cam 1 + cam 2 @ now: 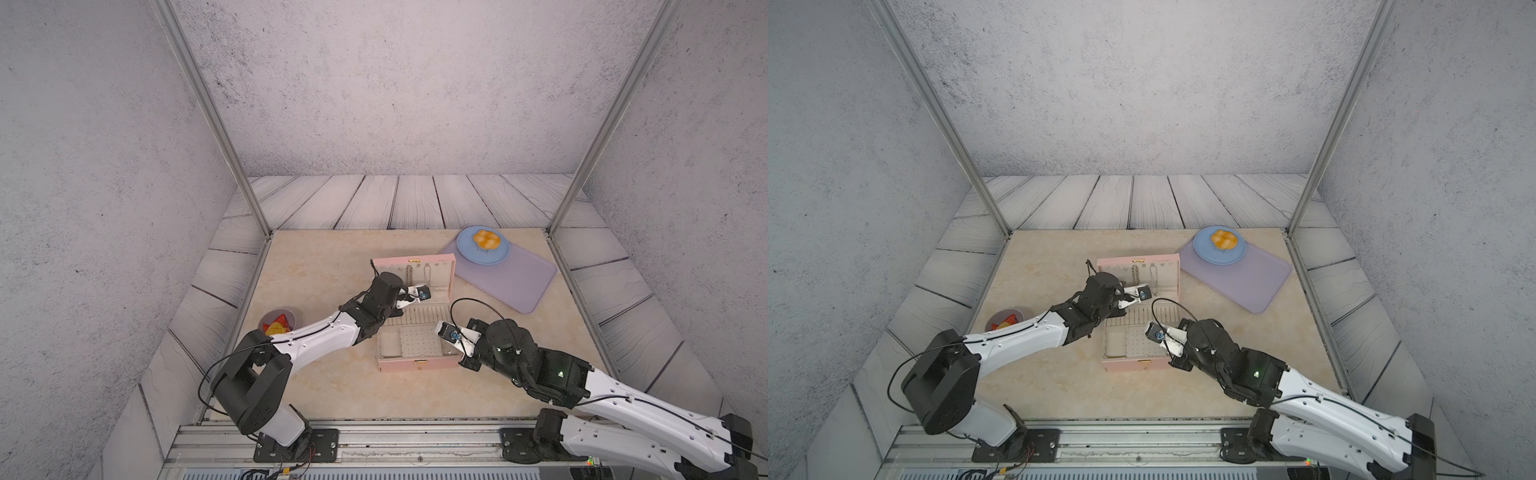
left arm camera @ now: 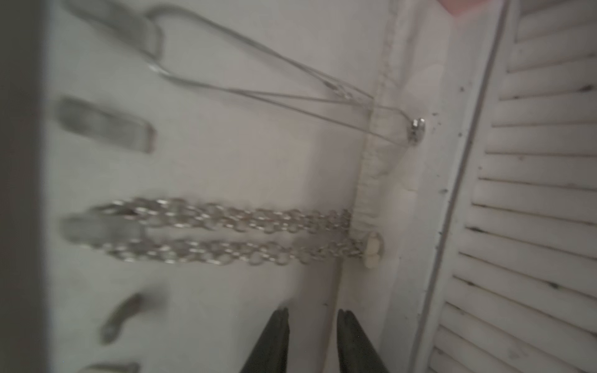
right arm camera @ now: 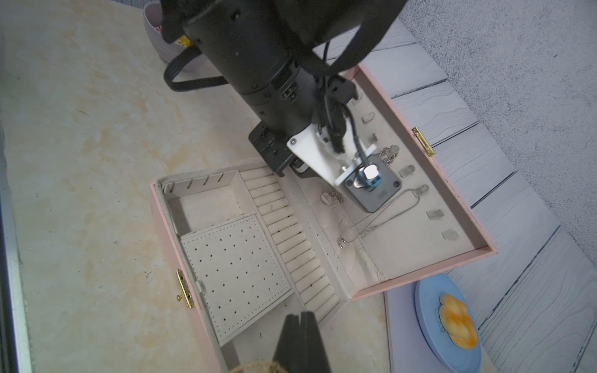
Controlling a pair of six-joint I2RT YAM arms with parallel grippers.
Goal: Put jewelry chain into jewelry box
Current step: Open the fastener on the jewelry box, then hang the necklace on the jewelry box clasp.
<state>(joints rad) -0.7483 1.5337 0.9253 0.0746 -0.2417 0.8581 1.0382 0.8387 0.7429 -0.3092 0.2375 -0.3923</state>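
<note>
The left gripper (image 2: 311, 314) reaches into the raised lid (image 1: 439, 277) of the open pink jewelry box (image 1: 415, 365), jaws parted, near a thick silver chain (image 2: 226, 229). Farther right, the right gripper (image 3: 300, 316) hangs clenched over the box's dotted panel (image 3: 239, 268). I cannot make out the gold chain.

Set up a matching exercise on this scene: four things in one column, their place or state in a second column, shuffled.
Things
1. bun
2. thick silver chain
3. right gripper
4. bowl

Place or state
A. shut
B. beside the left arm
C. on the blue plate
D. hanging inside the lid of the pink box

Pairs: 1-C, 2-D, 3-A, 4-B
</note>
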